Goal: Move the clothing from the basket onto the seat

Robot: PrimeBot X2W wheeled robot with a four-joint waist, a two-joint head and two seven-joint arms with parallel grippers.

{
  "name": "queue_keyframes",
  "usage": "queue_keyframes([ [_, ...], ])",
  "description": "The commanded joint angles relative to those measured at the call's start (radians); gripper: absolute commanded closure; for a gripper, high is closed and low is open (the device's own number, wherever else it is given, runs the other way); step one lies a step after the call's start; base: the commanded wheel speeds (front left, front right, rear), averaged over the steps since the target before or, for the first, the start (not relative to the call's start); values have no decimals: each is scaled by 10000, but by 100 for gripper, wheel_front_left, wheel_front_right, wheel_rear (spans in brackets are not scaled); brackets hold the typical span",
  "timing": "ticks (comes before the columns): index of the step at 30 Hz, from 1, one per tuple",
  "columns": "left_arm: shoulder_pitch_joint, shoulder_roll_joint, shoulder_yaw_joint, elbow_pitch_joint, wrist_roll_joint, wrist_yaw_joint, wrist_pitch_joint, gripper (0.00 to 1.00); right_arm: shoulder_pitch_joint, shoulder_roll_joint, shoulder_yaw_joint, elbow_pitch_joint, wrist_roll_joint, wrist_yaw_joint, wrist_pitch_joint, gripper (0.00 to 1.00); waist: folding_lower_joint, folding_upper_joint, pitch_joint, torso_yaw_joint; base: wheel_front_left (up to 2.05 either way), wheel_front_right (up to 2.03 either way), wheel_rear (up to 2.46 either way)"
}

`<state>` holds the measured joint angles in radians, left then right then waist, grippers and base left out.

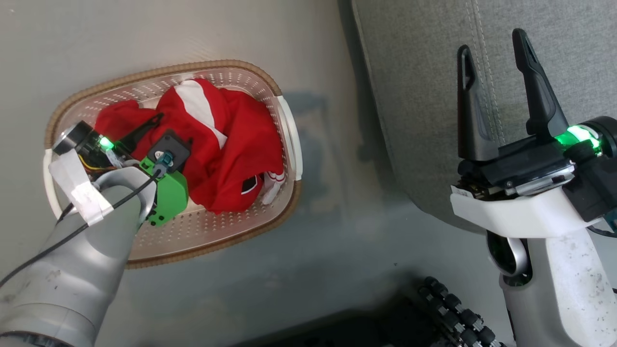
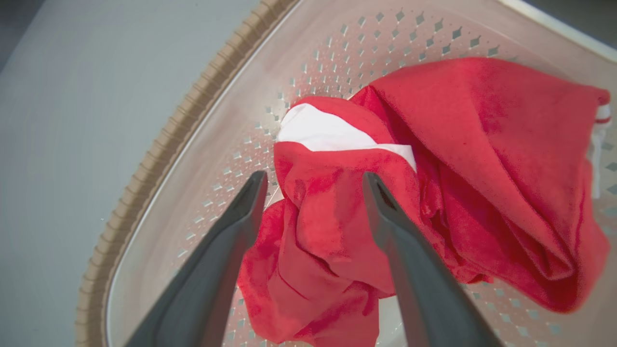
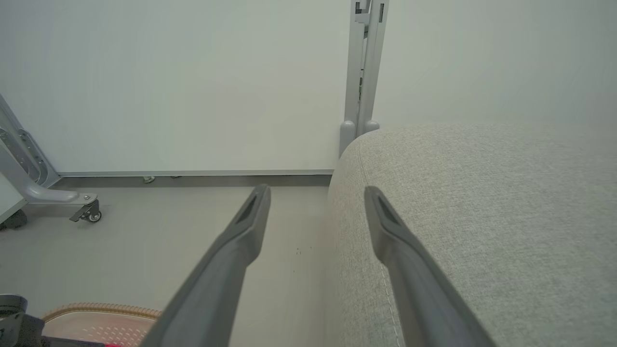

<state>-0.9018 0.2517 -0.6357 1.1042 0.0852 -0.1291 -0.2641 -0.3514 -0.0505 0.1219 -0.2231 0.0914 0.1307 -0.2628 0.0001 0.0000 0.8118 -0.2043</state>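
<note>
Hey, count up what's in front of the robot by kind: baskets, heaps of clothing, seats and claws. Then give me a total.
Baskets: 1, the basket
Heaps of clothing: 1, the red clothing in the basket; how many garments it holds cannot be told
Seats: 1, the grey seat
Claws: 2, the left claw and the right claw, both open
Total: 5

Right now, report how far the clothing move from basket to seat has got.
Done: nothing; the red clothing lies heaped in the basket. In hand: the open left gripper is down in the basket, straddling a red fold. Remaining: close, lift, carry it to the grey seat, by the open right gripper.
</note>
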Motion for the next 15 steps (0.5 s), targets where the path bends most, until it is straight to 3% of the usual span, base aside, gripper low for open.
queue_keyframes([
  [1,-332,196,-112,250,128,-26,51,0,-181,2,63,-111,110,1,-32,0,-1,0,667,-596,0,0,0],
  [11,-1418,394,-1339,1413,729,-27,472,0,-462,1,200,-403,396,1,-32,0,-1,0,1270,-938,0,0,0],
  [15,-1672,561,-1726,1576,1050,166,886,0,-508,1,200,-485,444,1,-31,0,-1,0,1415,-990,0,0,0],
])
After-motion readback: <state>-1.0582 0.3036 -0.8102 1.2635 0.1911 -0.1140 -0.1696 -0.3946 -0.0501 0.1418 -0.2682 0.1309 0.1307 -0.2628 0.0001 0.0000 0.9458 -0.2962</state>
